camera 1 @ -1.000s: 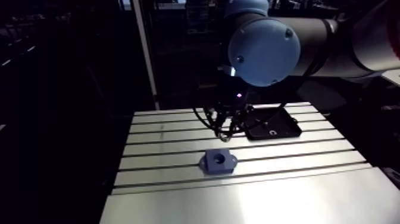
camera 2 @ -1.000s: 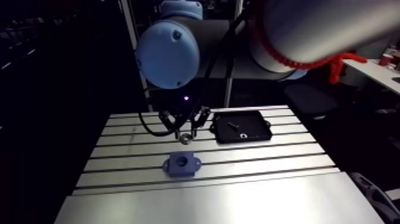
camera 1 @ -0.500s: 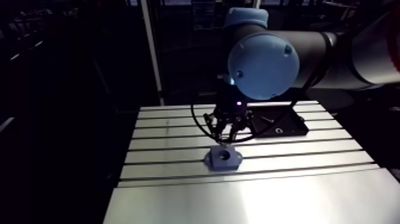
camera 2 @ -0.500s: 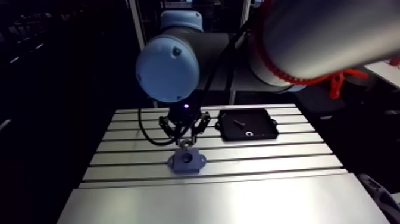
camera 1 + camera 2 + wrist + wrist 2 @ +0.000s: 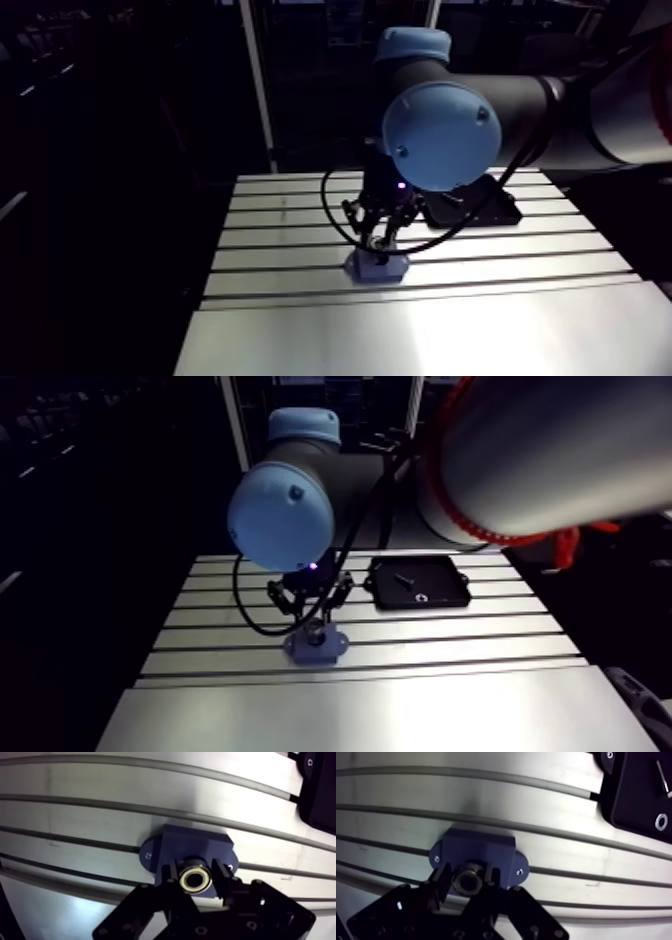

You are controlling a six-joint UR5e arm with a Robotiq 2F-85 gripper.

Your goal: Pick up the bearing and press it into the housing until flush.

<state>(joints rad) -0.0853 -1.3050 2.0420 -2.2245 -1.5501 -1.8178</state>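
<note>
The gripper (image 5: 196, 877) has its two black fingers (image 5: 169, 874) a little way apart. They press on a small round bearing (image 5: 195, 880) from both sides, at 3 o'clock and 9 o'clock of it, so the gripper has a firm hold of it. The bearing is a shiny metal ring with a dark hole in its middle.

Right under the bearing sits the housing (image 5: 195, 844). It is a dark blue block that lies flat on the table (image 5: 100, 792). A rounded ear sticks out on each side of the block, and each ear has one small screw in it. In the wrist view the bearing is over the round hole in the housing, and a bit of the hole's dark rim peeks out past the bearing on the far side from the gripper. I cannot tell if the bearing touches the housing or how deep it sits.

The table is silver metal with long dark slots. The housing lies across one of them.

In the arm view, a flat black tray (image 5: 420, 591) lies on the table at about 2 o'clock from the housing, well apart from it. In the tray are a small metal ring (image 5: 661, 821) and a thin screw (image 5: 662, 777), a little apart from each other.
</note>
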